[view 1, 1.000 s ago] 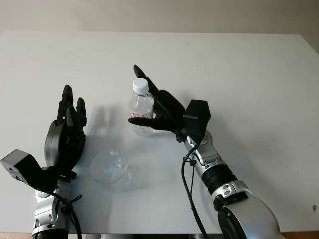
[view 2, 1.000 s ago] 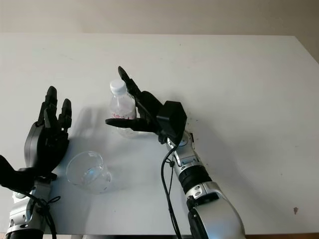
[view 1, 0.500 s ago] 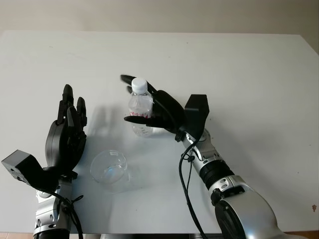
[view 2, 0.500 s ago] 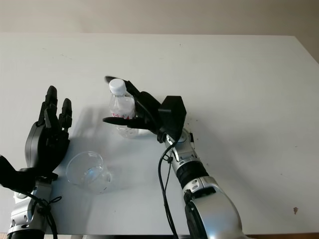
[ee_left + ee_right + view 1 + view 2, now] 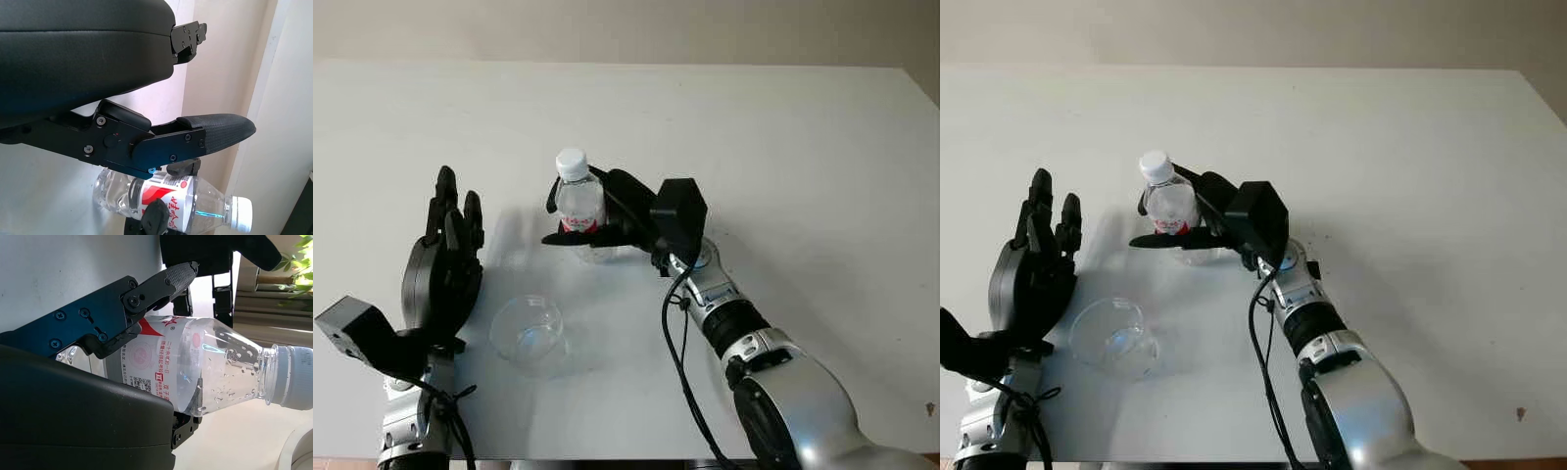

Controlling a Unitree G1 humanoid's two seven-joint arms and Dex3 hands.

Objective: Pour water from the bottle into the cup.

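Cup (image 5: 530, 334) first: you have one clear plastic cup standing upright on the white desk (image 5: 803, 147), nearest to you and a little left of centre. It looks empty, though its clear wall makes a thin layer of water hard to rule out. Just to its left your left hand (image 5: 442, 266) is open, palm toward the cup and fingers pointing away from you, holding nothing and not touching the cup.

Farther out, beyond the cup and slightly to its right, you have one small clear bottle (image 5: 579, 211) with a white cap (image 5: 572, 163) and a red-and-white label. It is upright or nearly so, its base low over the desk; whether it touches the surface you cannot tell. Your right hand (image 5: 607, 211) is closed around the bottle at label height, with one finger (image 5: 168, 279) crossing the front of the label and the palm against its right side. In the right wrist view the upper part of the bottle shows droplets inside and the cap is on. A black cable (image 5: 677, 362) hangs along your right forearm.

Between bottle and cup lies a short bare stretch of desk. The count is one cup, one bottle, two hands.
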